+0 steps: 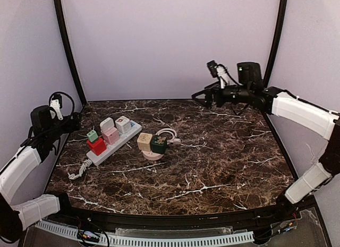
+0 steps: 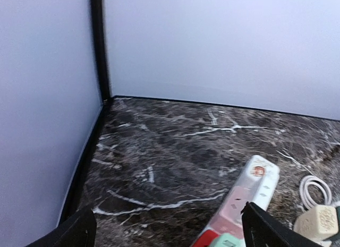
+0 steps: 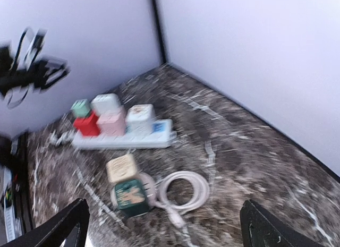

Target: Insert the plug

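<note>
We take the power strip (image 1: 121, 144) as our landmark; it lies slantwise on the marble table (image 1: 223, 167), with its cord (image 1: 79, 170) trailing off the nearer end. Five plugs stand on it: a red plug (image 1: 97, 146) closest to the cord end; a small green plug (image 1: 92, 135) stacked on top of it; a pink plug (image 1: 110, 134) next along; a plain white plug (image 1: 107, 124) right behind the pink one; and a patterned white plug (image 1: 123, 124) towards the far end.

Just to the right of the strip sits a round white base (image 1: 153, 155); it carries a beige plug (image 1: 144, 141) and a dark green plug (image 1: 158, 144), side by side and touching. A coiled white cable (image 1: 167, 134) lies just past them, further from the strip.

We cannot tell which plug the task means; each one sits on the strip or the base, and none is in a grip.

The left gripper (image 1: 76, 121) hangs just left of the strip, apart from it; its fingers (image 2: 74, 233) are spread wide. The right gripper (image 1: 201, 98) hovers well to the right of the strip and beyond it; its fingers (image 3: 69, 226) are also spread wide.
</note>
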You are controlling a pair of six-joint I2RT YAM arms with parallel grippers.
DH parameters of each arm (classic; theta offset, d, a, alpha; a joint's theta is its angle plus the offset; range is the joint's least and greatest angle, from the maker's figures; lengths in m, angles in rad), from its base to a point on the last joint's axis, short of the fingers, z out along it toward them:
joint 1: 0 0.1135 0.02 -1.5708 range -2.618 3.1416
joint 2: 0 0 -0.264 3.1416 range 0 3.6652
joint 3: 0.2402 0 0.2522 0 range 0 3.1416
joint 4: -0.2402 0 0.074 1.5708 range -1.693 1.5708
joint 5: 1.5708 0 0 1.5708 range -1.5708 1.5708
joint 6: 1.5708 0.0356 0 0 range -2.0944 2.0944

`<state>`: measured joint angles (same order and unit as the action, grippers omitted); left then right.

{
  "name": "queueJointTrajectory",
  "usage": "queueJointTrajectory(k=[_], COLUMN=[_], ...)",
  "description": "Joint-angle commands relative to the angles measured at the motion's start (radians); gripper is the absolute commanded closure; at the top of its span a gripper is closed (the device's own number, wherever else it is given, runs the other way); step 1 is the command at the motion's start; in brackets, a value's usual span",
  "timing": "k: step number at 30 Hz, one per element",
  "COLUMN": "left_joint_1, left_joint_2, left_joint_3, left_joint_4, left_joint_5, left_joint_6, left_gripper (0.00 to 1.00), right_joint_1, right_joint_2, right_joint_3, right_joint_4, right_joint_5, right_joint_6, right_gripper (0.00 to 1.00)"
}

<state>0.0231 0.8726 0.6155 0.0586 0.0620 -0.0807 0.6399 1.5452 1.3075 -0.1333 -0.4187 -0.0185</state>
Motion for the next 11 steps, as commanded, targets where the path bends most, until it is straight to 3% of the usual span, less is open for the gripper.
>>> queueJointTrajectory(k=[1,3,7,11], left_joint_1=[0.105,0.139,0.160,0.188], left_joint_2=[-0.095,-0.131,-0.205,-0.275], left_joint_3=[-0.126,-0.179,-0.262,-0.330], left_joint_4=[0.029,0.042,0.018,0.007], left_joint_5=[-0.112,-0.095,-0.099,-0.077], left_joint_6=[-0.114,-0.107,-0.063,-0.046], left_gripper=[0.02,0.01,0.01,0.01], right_joint_1=[-0.339,-0.431,-0.478,-0.529], right_joint_2=[-0.067,-0.079,-0.097,-0.179], right_joint_3=[-0.171,-0.228,-0.327,-0.500], right_joint_4=[-0.055,-0.060,-0.077,0.101], right_joint_5=[0.134,0.245,0.404,0.298], right_joint_6=[0.249,0.288,0.267,0.264], right_gripper=[0.01,0.01,0.01,0.01])
